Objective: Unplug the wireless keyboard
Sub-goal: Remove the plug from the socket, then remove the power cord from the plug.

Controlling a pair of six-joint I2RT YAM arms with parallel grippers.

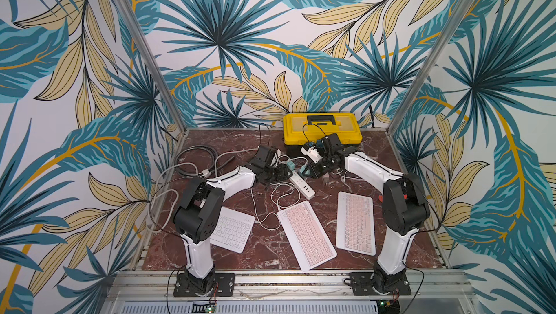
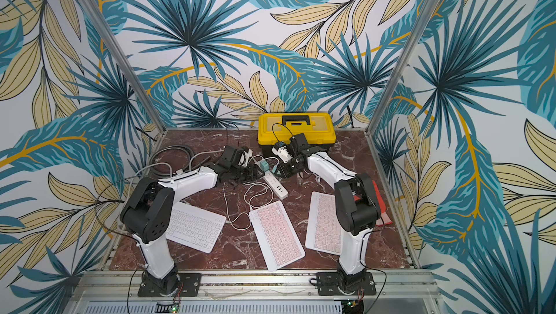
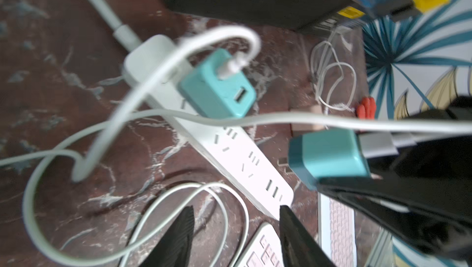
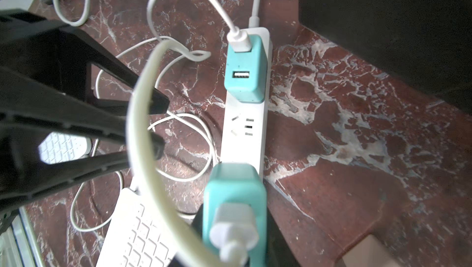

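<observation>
The thing to free is a teal charger (image 4: 235, 189) with a white USB plug (image 4: 232, 230) stuck in its face. The right gripper (image 1: 307, 170) is clenched on it, 1 finger on either side. In the left wrist view it looks clear of the power strip (image 3: 245, 155) and turned on its side, so I judge it already out of its socket.

Taking the back wall as 12, the strip's long axis runs from 11 to 5 in the middle of the table (image 1: 270, 255). The held charger hangs just beside the strip, on its 2 o'clock side.

The left gripper (image 3: 236, 209) is close on the strip's 8 o'clock side, with the charger at about 2 o'clock from it. Its fingers (image 3: 181, 235) stand apart with nothing between them. The right arm is the nearer one and has the job in hand.

The charger's cable (image 4: 143, 125) arcs away over the strip. I cannot follow it to any 1 of the 3 keyboards (image 1: 307, 234). A 2nd teal charger (image 3: 217, 84) sits plugged in at the strip's 11 o'clock end, and a yellow toolbox (image 1: 322, 127) stands at 12.
</observation>
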